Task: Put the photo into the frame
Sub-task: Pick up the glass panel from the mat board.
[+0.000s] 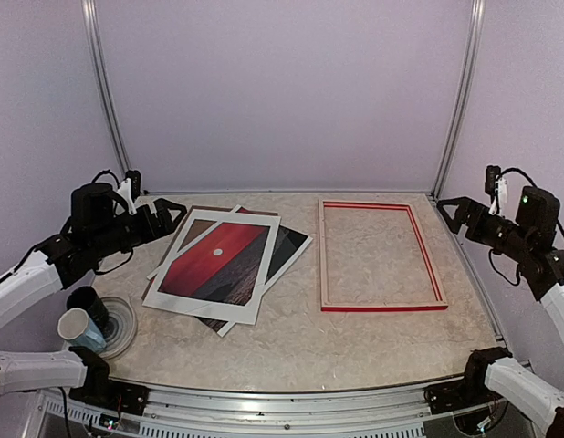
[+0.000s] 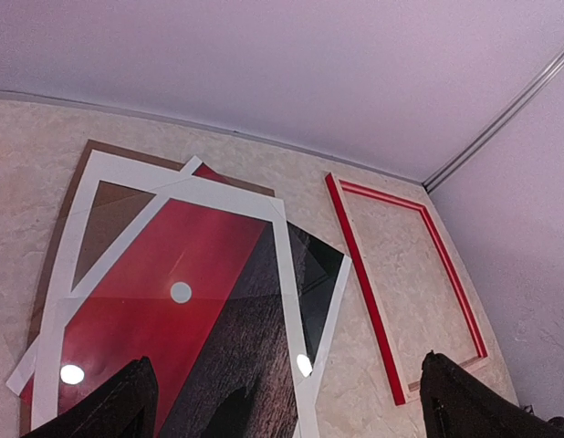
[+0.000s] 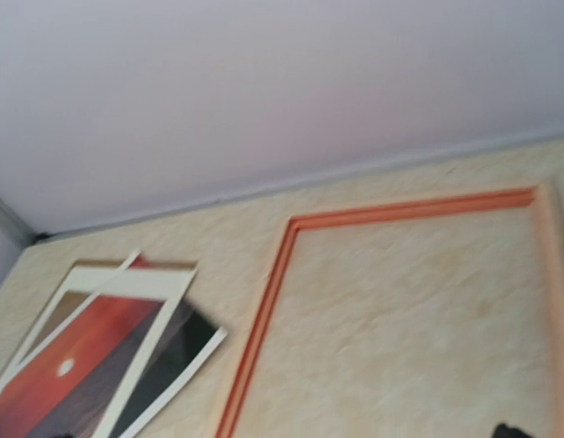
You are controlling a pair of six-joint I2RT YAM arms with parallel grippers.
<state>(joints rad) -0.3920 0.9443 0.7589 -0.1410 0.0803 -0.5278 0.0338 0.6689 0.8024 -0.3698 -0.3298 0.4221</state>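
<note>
The bench carries a loose stack on its left half. A brown cardboard board lies at the bottom, and over it a second white-bordered print with a dark picture juts out toward the right. The photo lies on top of both, picture side up. Its long axis runs from near to far, leaning a little to the right at the far end. The red sky is on the left side, the dark sea is on the side nearer the frame, and the small white sun is close to the middle. The frame lies flat on the right half, well apart from the stack, with a strip of bench between them. Its long axis also runs near to far, roughly square with the bench edge, and the bench shows through its opening. At the near left corner stand a pale cup-like thing and a clear round dish. The left pincer hangs just beyond the stack's far left corner, jaws spread wide and holding nothing. The right pincer hangs off the frame's far right corner, also wide and holding nothing.
</note>
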